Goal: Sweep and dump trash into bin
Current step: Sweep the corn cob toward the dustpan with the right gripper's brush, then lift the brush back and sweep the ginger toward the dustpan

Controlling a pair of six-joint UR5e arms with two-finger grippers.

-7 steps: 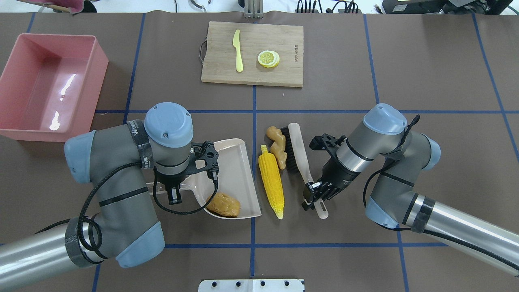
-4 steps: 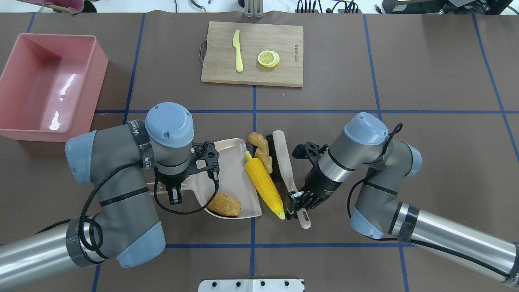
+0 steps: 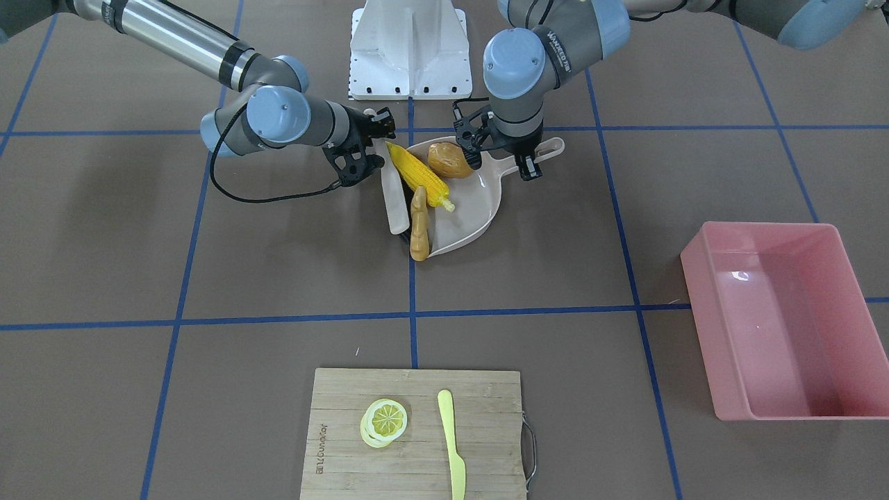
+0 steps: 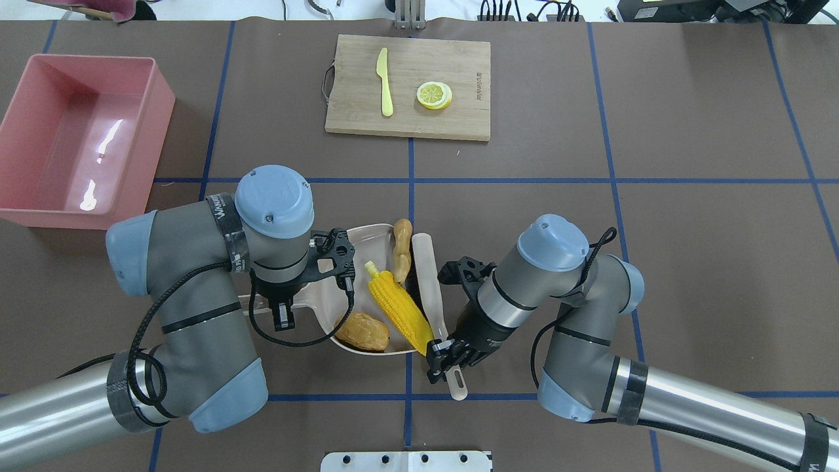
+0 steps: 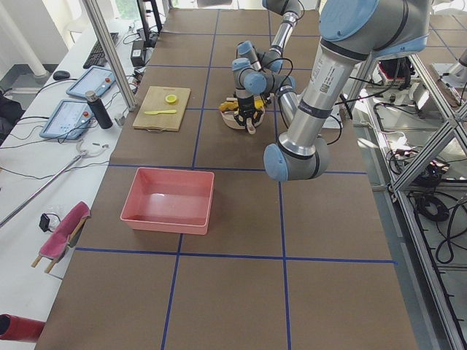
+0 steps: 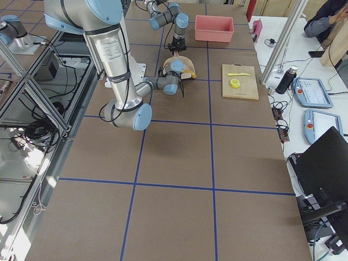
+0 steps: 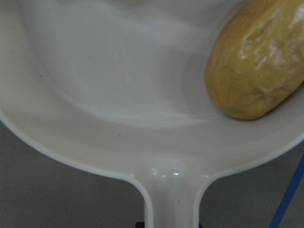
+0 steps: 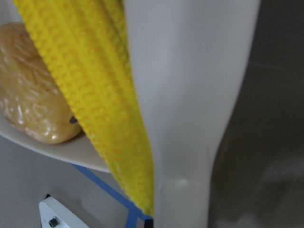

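By the middle of the robot's edge: the dustpan [image 4: 367, 244] lies flat on the tabletop, with its mouth toward the right end and its handle toward the left end.
Left gripper [image 4: 282, 313]: clamped on the dustpan's handle, bracing the pan against the tabletop.
Right gripper [image 4: 446, 360]: closed around the handle of the brush [image 4: 426, 275], whose bristled head lies along the pan's mouth.
Potato [image 4: 362, 331]: inside the pan, at its back wall on the side nearer the robot's edge.
Corn cob [image 4: 396, 308]: aslant on the pan's floor and pressed against the brush. Its tapered end sits at the lip, just beside the right gripper.
Ginger root [image 4: 401, 252]: at the corner of the mouth nearer the operators' edge, between the lip and the bristles. One end pokes past the rim, and it is unclear whether it rests fully on the pan.
Bin [image 4: 164, 124]: near the corner where the left end meets the operators' edge, well apart from the pan. No trash shows inside it.
Not trash: the cutting board [image 4: 459, 65], at the middle of the operators' edge, carries the knife [image 4: 385, 82] and the lemon slice [image 4: 434, 95].
Progress: the sweeping looks nearly finished, with two pieces in the pan and the third at the lip.
Remaining: seat the ginger root, lift the pan level, carry it to the bin and tip it out. None of the dumping is done yet.
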